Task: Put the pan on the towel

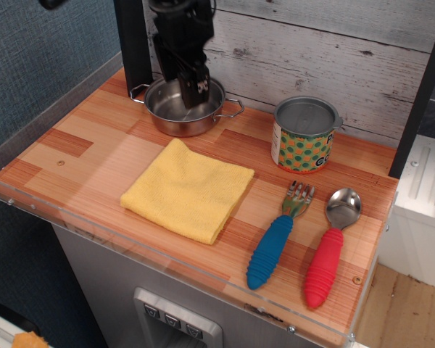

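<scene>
pan sits at upper left of the frame, on the surface | gripper hangs right over it, tip still above the pan | jaws: spread | towel lies just below the pan, toward frame middle

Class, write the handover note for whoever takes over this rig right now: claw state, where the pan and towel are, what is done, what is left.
Claw: lowered over the pan at the back of the counter; it is open.
Pan: resting on the wood near the back wall, not lifted.
Towel: flat at the front centre, apart from the pan, nothing on it.
Done: approach to the pan only.
Left: grip the pan, lift it, carry it forward and set it on the towel.
</scene>
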You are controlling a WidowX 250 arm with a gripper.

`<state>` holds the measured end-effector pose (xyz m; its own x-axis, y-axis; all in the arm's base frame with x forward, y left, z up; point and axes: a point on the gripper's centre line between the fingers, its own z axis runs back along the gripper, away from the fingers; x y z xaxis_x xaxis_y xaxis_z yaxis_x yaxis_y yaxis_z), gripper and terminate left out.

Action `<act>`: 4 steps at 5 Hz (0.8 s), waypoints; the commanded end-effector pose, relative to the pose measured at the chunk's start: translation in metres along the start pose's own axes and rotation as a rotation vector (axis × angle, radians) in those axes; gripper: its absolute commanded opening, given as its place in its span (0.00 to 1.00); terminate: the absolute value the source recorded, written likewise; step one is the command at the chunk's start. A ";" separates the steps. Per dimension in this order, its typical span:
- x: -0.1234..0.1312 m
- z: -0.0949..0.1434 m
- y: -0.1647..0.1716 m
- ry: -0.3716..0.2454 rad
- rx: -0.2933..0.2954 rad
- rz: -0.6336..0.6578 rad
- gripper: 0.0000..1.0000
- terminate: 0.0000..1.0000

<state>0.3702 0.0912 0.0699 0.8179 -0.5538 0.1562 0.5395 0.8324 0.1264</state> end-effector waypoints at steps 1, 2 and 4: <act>0.010 -0.005 0.004 0.043 -0.005 -0.065 1.00 0.00; 0.014 -0.017 0.000 0.062 0.045 -0.064 1.00 0.00; 0.016 -0.027 0.001 0.037 0.081 -0.030 1.00 0.00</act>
<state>0.3784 0.0787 0.0285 0.8127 -0.5759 0.0881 0.5562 0.8120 0.1768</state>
